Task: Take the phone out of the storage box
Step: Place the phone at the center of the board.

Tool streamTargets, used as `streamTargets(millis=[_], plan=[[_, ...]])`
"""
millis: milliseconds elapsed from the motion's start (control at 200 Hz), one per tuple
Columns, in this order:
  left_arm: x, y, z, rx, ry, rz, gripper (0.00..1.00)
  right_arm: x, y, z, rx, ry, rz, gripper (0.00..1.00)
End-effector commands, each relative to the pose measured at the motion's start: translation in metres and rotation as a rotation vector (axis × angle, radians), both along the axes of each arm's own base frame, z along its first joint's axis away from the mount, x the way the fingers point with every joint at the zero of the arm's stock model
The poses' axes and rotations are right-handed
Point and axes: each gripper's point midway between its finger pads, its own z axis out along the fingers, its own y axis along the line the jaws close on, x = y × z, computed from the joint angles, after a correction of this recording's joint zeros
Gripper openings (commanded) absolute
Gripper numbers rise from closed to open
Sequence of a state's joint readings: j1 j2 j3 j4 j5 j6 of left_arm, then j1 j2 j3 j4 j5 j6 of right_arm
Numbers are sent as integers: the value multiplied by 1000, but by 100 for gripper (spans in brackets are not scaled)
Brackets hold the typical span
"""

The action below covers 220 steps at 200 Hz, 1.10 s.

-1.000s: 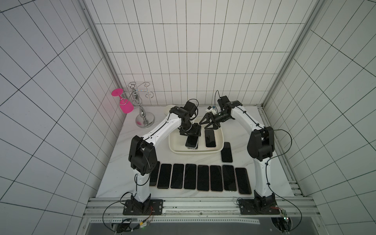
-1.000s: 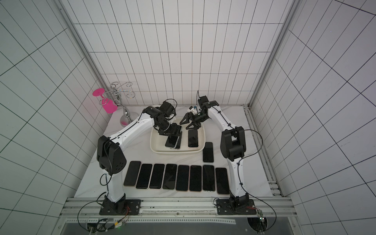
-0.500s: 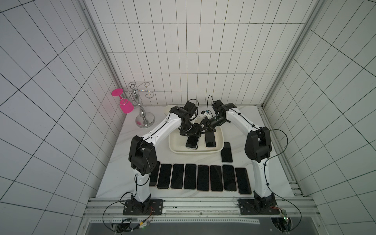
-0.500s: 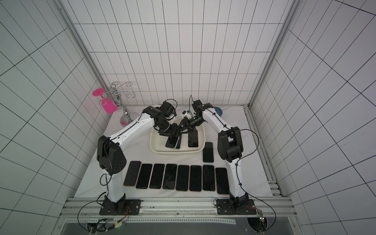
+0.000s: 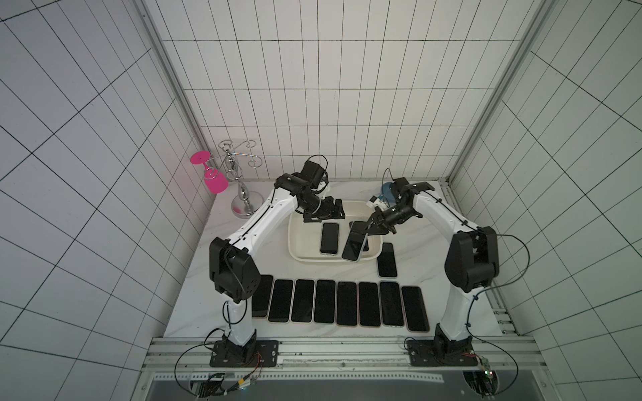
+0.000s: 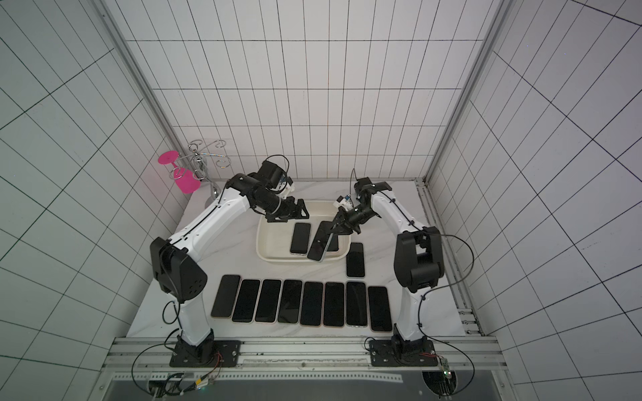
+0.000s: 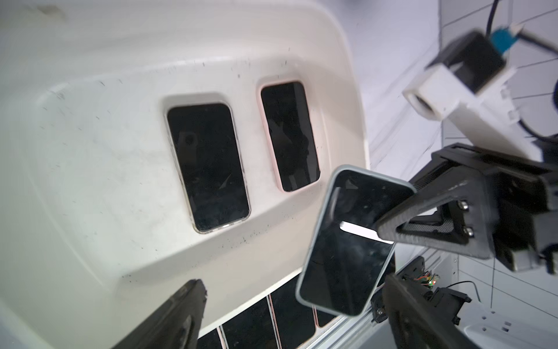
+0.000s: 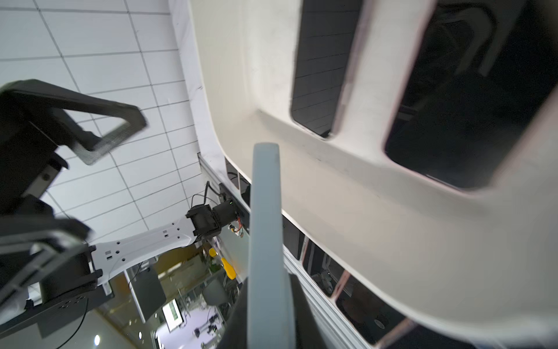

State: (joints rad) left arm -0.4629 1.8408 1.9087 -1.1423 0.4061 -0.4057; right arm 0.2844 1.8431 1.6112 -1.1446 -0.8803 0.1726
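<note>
We count twelve phones, all glossy black glass slabs with rounded corners. A row of eight phones (image 5: 347,302) lies side by side along the near part of the white marbled table (image 5: 427,270). A single phone (image 5: 387,259) lies flat just beside the right wall of the storage box (image 5: 302,243). Three more are at the box.

There is one storage box, a shallow cream tub of matt plastic with rounded corners and a flared rim. Its floor (image 7: 105,181) is speckled with dark scuffs. Two phones rest flat on that floor: a clear-rimmed phone (image 7: 208,166) and, beside it, a pink-rimmed phone (image 7: 290,136).

The third, the held phone (image 5: 353,244), wears a pale grey-blue case, which we see edge-on (image 8: 264,226) from the right wrist. It hangs tilted above the right side of the box, off the floor, with its lower end out over the near rim.

We see two grippers with black fingers shaped as open triangular frames. The right gripper (image 5: 368,227) is clamped on the upper end of the held phone. The left gripper (image 5: 324,218) hovers over the far left of the box, fingers (image 7: 181,314) spread wide and holding nothing.

At the far left, one pink wine glass (image 5: 215,182) hangs upside down on one chrome wire rack (image 5: 239,180). One small blue bowl (image 5: 385,190) shows partly behind the right arm.
</note>
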Motion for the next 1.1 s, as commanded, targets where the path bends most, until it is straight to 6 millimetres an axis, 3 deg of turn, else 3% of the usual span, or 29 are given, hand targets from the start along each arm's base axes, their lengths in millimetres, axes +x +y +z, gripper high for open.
streamTargets(millis=[0,90,280,480,580,920,1094], plan=[[7,8,63,-144,-155,45,98,-10,-85,-2,-306,-69,-127,0],[6,11,68,-159,-192,44,98,-14,-138,-9,-522,-59,-159,0],[5,12,49,-149,-145,26,98,-3,-181,-24,-703,-22,-172,0],[8,16,39,-139,-144,27,98,5,-178,-54,-701,61,-113,0],[11,17,35,-138,-135,31,98,7,-170,-59,-676,69,-101,0],[13,14,22,-138,-106,21,98,-4,-152,-84,-631,135,-34,0],[14,15,14,-127,-91,26,98,-5,-153,-94,-639,169,-23,10]])
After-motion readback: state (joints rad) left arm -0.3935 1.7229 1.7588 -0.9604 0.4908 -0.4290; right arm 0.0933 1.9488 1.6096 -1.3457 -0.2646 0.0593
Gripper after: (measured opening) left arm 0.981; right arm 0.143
